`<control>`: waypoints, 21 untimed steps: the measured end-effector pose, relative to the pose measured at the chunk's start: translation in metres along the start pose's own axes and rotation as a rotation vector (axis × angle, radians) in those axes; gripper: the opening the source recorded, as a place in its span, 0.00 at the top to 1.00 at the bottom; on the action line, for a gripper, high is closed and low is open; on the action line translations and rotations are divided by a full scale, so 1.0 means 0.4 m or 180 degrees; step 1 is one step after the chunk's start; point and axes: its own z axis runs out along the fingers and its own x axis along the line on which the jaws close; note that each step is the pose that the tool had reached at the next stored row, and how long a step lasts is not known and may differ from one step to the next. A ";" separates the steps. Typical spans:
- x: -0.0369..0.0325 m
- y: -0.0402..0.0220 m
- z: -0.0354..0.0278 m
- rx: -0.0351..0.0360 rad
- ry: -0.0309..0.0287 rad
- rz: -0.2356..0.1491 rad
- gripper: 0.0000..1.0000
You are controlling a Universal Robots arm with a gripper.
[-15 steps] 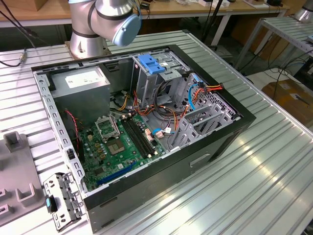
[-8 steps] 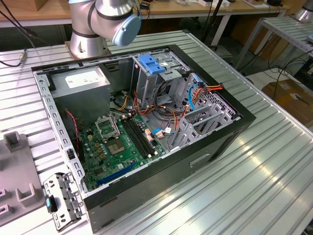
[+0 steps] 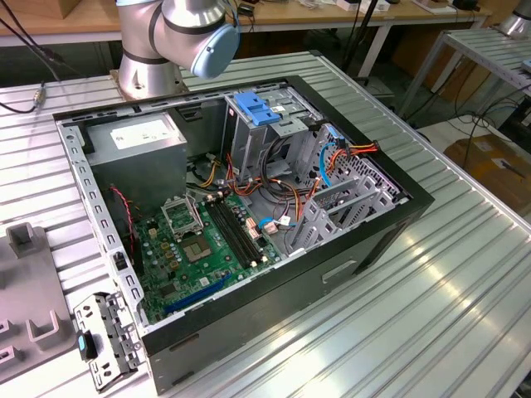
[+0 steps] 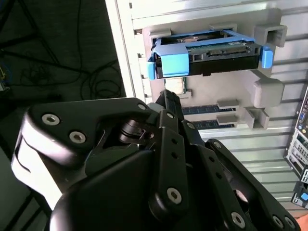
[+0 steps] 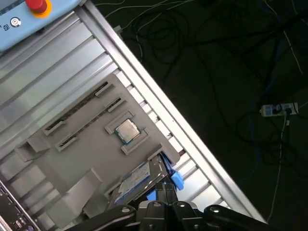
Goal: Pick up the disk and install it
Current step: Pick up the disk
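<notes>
The disk (image 4: pixel 211 52) stands upright in a blue plastic carrier on a grey holder tray (image 4: pixel 262 91). In the first wrist view the disk (image 5: pixel 137 179) sits at the tray's edge, its label facing sideways. My gripper (image 4: pixel 167 96) hovers close beside the disk without touching it. Its black fingertips meet with nothing between them, as the gripper (image 5: pixel 166 191) also shows in the first wrist view. The open computer case (image 3: pixel 377 240) lies on its side on the ribbed table, with a grey cage with a blue handle (image 3: pixel 255 109) inside.
The holder tray (image 5: pixel 82 154) also carries a processor chip (image 5: pixel 127 130) and memory sticks (image 5: pixel 84 118). In the case are the motherboard (image 3: pixel 199 249), a grey power-supply box (image 3: pixel 137 137) and loose cables (image 3: pixel 332 162). The arm's base (image 3: pixel 149 70) stands behind the case.
</notes>
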 end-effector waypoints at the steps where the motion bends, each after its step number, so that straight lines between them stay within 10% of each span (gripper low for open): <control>1: 0.000 0.000 0.000 0.0000 -0.0002 0.0051 0.89; 21: 0.000 0.000 0.002 0.0011 -0.0062 0.1428 0.89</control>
